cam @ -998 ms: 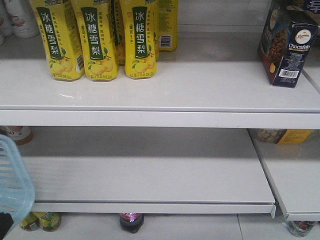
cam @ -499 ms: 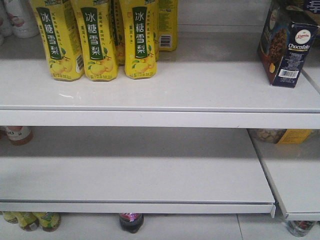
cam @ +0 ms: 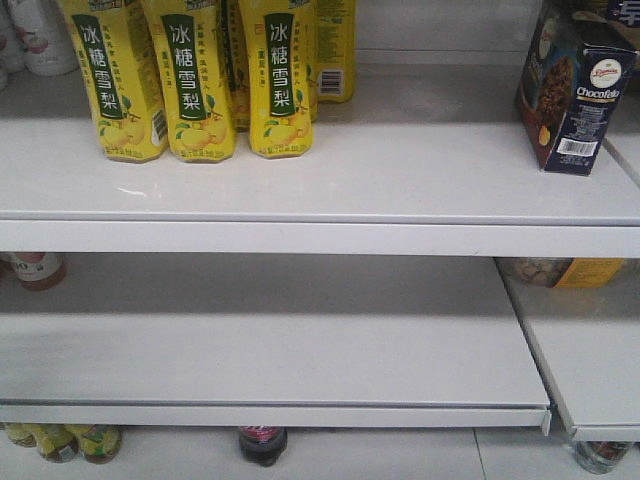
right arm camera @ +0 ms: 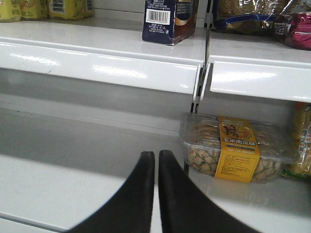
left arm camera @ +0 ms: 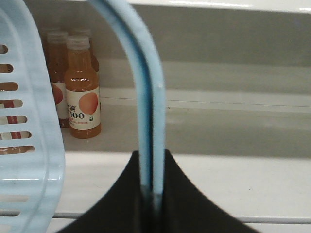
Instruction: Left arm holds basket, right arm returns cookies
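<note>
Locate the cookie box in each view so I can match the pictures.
Front view: cookie box stands at the right end of the upper shelf.
Left wrist view: not in it.
Right wrist view: top centre, only its lower part showing.
Shared landmark: the box's white barcode.

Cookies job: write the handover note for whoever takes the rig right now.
Left gripper: shut on the basket handle; the basket hangs at its left.
Right gripper: fingers together, holding nothing, low in front of the lower shelf.
Cookies: standing upright on the upper shelf, right end, clear of the yellow bottles.
Done: cookies are on the shelf.
Left: apparently nothing but backing the arms away.
</note>
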Motion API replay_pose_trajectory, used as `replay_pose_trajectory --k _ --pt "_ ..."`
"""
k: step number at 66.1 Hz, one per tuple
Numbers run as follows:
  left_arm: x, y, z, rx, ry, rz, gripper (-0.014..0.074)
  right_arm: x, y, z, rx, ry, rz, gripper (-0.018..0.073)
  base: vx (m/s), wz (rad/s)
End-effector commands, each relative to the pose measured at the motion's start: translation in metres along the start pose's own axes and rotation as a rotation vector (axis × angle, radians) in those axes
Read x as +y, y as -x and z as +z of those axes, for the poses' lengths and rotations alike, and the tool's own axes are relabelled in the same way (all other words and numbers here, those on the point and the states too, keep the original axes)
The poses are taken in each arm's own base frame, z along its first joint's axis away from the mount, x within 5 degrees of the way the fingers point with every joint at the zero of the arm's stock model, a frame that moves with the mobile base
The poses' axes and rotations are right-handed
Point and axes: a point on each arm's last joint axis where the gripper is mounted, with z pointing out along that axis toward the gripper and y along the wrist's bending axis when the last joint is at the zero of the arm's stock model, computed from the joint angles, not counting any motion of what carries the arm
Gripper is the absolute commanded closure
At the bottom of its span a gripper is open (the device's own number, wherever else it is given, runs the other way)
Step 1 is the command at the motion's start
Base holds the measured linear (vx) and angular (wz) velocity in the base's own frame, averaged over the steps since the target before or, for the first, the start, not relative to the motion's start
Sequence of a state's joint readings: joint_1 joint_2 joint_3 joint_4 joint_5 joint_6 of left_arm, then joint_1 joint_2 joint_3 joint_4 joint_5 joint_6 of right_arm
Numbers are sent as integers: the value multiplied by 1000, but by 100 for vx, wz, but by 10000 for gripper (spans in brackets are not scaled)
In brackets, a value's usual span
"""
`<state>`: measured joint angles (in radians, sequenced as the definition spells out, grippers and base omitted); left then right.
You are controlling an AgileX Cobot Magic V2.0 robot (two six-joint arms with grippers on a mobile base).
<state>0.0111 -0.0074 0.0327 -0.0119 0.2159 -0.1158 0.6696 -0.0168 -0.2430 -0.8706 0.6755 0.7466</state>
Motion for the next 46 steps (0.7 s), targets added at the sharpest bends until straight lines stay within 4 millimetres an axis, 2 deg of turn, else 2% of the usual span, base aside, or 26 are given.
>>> replay_pose_trajectory --k 1,46 --pt "-2 19 -4 -144 -19 40 599 1 12 -3 -76 21 -29 570 0 0" --pt "-2 19 -4 -144 -19 40 599 0 12 -2 -59 -4 -36 570 0 0"
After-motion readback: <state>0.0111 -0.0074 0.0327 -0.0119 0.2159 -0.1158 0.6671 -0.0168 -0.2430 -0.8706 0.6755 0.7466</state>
